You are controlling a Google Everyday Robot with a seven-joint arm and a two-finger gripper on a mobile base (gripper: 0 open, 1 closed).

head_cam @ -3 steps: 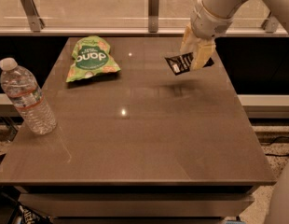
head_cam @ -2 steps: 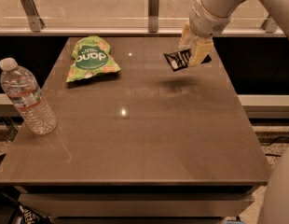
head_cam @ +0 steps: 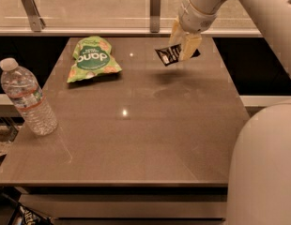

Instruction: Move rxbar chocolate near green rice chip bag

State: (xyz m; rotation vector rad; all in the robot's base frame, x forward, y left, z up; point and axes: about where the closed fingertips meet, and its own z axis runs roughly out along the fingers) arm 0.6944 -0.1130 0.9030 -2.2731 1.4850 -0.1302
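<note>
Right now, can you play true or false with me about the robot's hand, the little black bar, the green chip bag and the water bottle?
1. The gripper, over the far right part of the brown table, holds the small flat black wrapper bar up off it. True.
2. The bar touches the crinkled light-green chip bag. False: they are apart, and the bag is to the left of the bar in the picture.
3. The clear plastic water bottle lies on its side. False: it stands upright near the table's left edge.
4. The bag lies on the table, and nothing grips it. True.
</note>
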